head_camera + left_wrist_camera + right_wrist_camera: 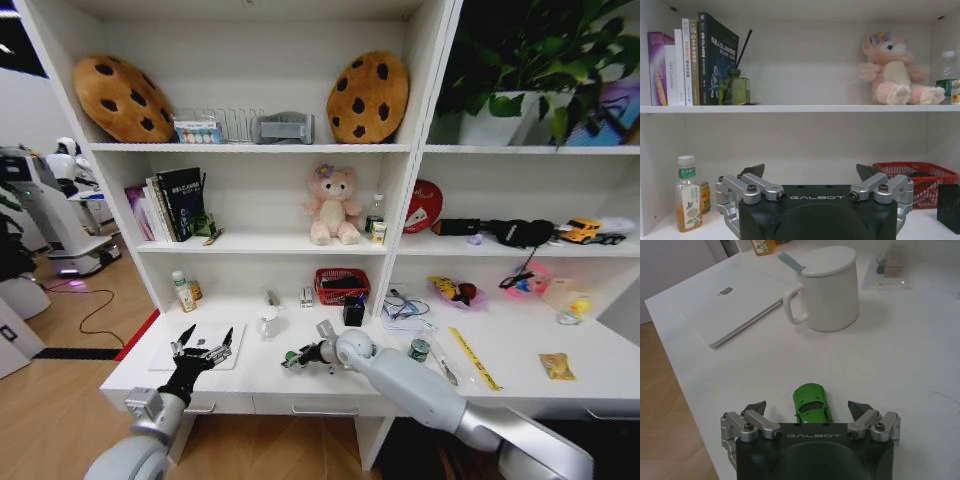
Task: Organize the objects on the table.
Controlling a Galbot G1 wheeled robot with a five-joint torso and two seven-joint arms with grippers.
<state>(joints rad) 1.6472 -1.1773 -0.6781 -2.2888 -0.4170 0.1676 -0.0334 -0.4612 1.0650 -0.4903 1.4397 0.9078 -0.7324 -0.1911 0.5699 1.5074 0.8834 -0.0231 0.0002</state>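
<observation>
Green toy car (812,405) sits on the white table (900,365) between the spread fingers of the right gripper (812,412), which reaches low across the desk with its jaws apart and not touching the car. Just beyond stand a white lidded mug (827,290) and the closed silver laptop (727,302). The left gripper (203,345) hovers over the laptop, pointing toward the shelves, jaws apart and empty.

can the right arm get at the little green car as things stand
Probably yes. The right tool is open with the green car lying on the table between its fingers, nothing between them. The mug and laptop sit farther off.
</observation>
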